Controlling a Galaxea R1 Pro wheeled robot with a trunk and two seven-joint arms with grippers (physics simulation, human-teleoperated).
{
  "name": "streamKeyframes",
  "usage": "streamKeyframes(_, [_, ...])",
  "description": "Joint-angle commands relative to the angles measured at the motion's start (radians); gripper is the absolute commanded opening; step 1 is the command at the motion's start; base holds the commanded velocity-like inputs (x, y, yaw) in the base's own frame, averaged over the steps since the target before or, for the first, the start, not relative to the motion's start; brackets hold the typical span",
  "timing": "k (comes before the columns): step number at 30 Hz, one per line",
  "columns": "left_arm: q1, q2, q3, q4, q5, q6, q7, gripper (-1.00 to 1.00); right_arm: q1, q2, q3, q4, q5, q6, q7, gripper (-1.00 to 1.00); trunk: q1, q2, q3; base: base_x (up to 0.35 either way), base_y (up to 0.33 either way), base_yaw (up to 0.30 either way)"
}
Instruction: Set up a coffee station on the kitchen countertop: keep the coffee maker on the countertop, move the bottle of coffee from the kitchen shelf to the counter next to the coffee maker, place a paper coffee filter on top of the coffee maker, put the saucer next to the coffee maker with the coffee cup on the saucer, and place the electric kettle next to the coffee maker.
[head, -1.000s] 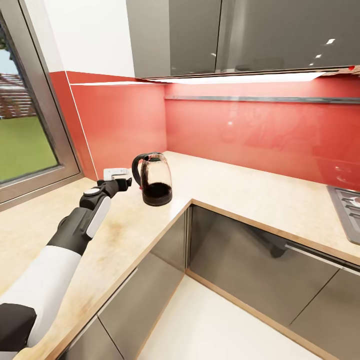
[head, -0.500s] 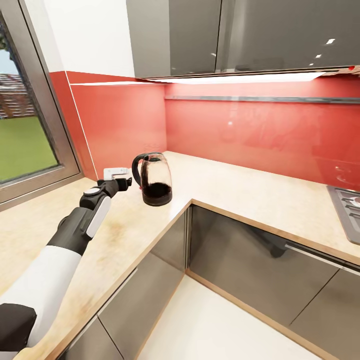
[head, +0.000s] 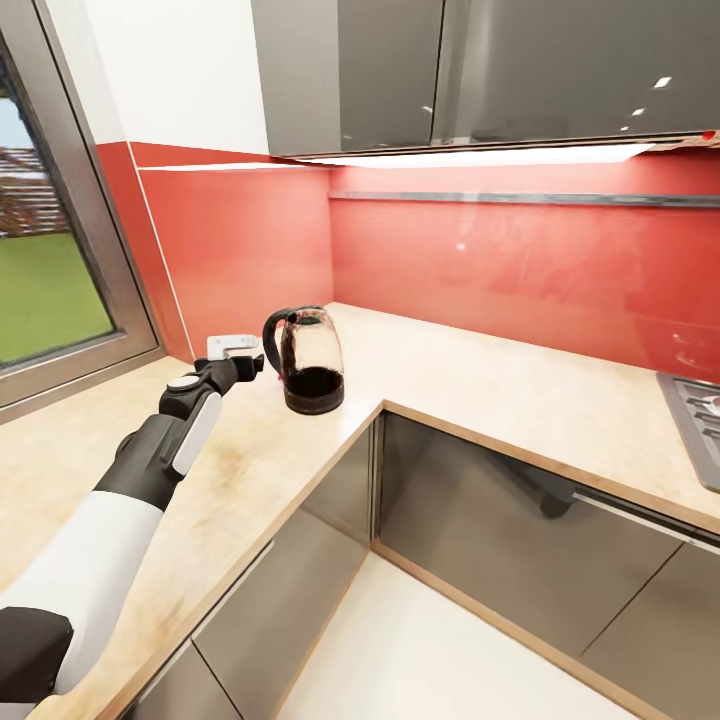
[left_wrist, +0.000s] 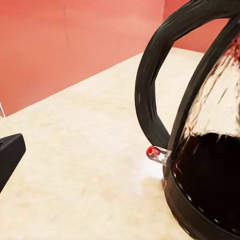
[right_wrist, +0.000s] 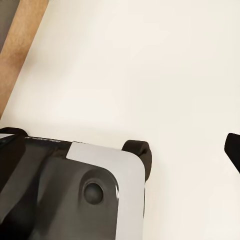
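step: electric kettle pickup, left gripper reaching for its handle
kettle: standing upright on kitchen countertop, inner corner
grip: jaws looking spread, holding nothing
next: likely closing fingers around handle, then lifting

A home kitchen: an L-shaped tan wood-look countertop over glossy grey cabinet fronts, a red splashback, grey wall cupboards, a hob's corner and a window onto grass
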Motion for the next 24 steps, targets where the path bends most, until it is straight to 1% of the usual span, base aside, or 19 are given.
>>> streamKeyframes(1, [-0.001, 0.001, -0.004, -0.001, 0.011, 0.003, 0.01, 1.0, -0.002, 0.0, 0.009, 0.004, -0.008, -0.006, 0.004, 1.0, 0.0, -0.001, -0.001, 0.013, 0.0, 0.0])
streamKeyframes(15, [-0.001, 0.002, -0.004, 0.005, 0.011, 0.003, 0.01, 1.0, -0.002, 0.0, 0.009, 0.004, -0.008, -0.006, 0.004, 1.0, 0.0, -0.001, -0.001, 0.047, -0.018, 0.0])
streamKeyframes(20, [-0.001, 0.001, -0.004, 0.006, 0.01, 0.003, 0.01, 1.0, -0.002, 0.0, 0.009, 0.004, -0.008, -0.006, 0.004, 1.0, 0.0, -0.001, -0.001, 0.118, -0.001, 0.0])
streamKeyframes(24, [0.0, 0.001, -0.004, 0.006, 0.009, 0.003, 0.01, 1.0, -0.002, 0.0, 0.009, 0.004, -0.008, -0.006, 0.004, 1.0, 0.0, -0.001, -0.001, 0.035, 0.0, 0.0])
